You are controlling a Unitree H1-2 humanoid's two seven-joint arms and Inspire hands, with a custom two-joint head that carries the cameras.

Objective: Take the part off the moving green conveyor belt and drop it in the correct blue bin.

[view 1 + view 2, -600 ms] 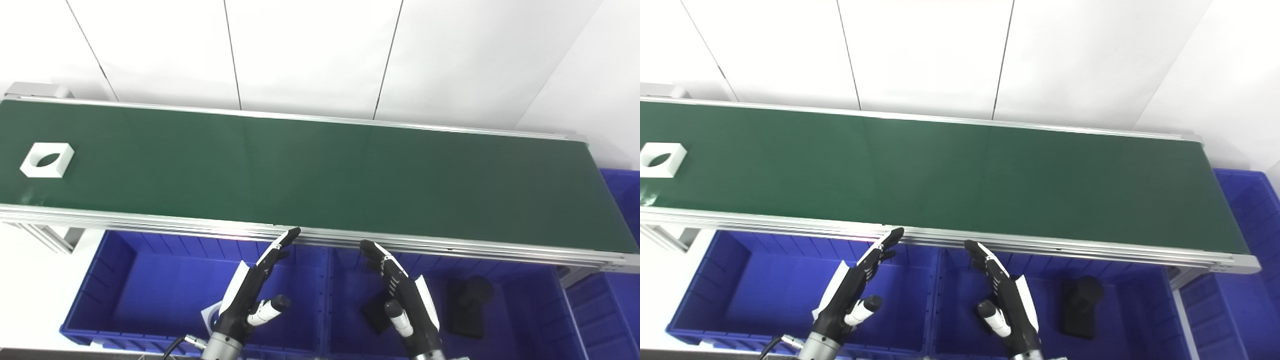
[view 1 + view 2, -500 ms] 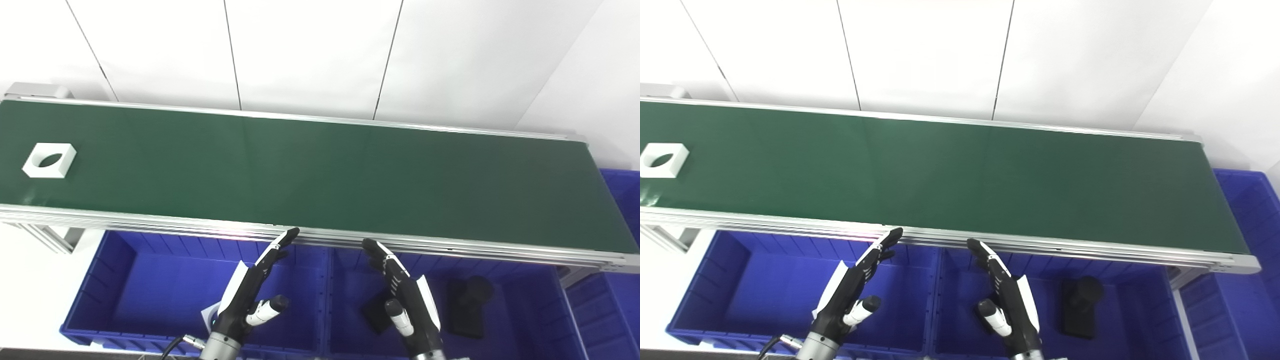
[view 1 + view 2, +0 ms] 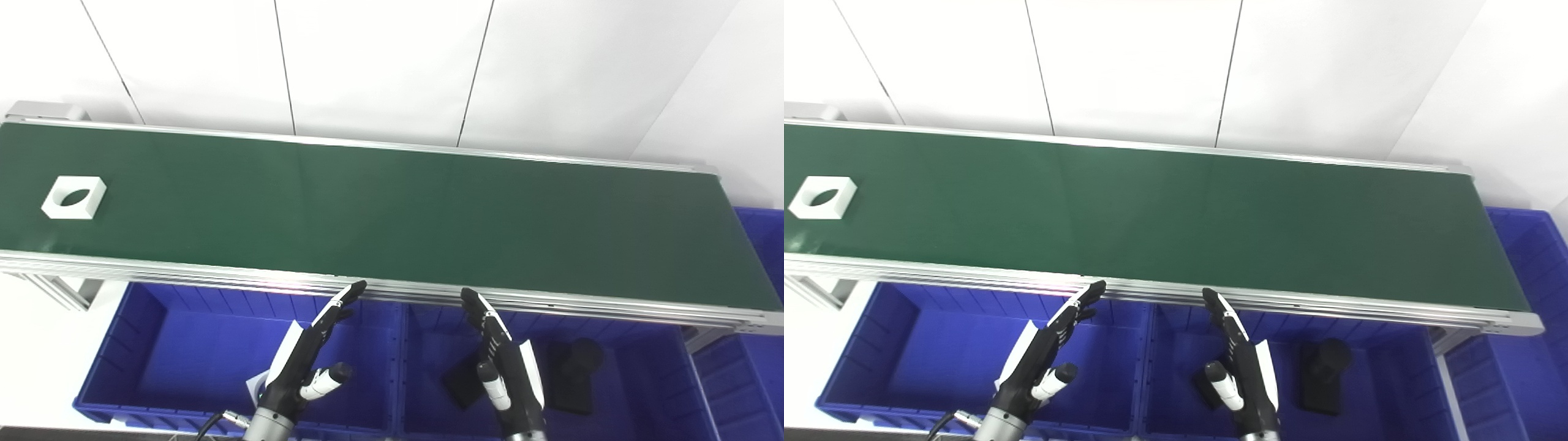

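White wall panels stand behind a long green belt [image 3: 392, 208] with silver rails, which crosses the view from left to right. Far along its left end lies the part [image 3: 74, 197], a white square block with a round hole, flat on the belt and well apart from both hands.

Below the near rail sit blue bins: the left bin [image 3: 153, 361] holds a white piece partly hidden by the arm, and the middle bin [image 3: 643, 380] holds dark parts (so white likely belongs left).

Both hands hover over the bins just below the rail, empty. The left hand [image 3: 306, 361] has straight fingers and its thumb spread apart; the right hand [image 3: 505, 367] is the same.

To do this step well, the left hand should wait, then meet the part from above, closing across its flat sides, timed to the belt's travel.
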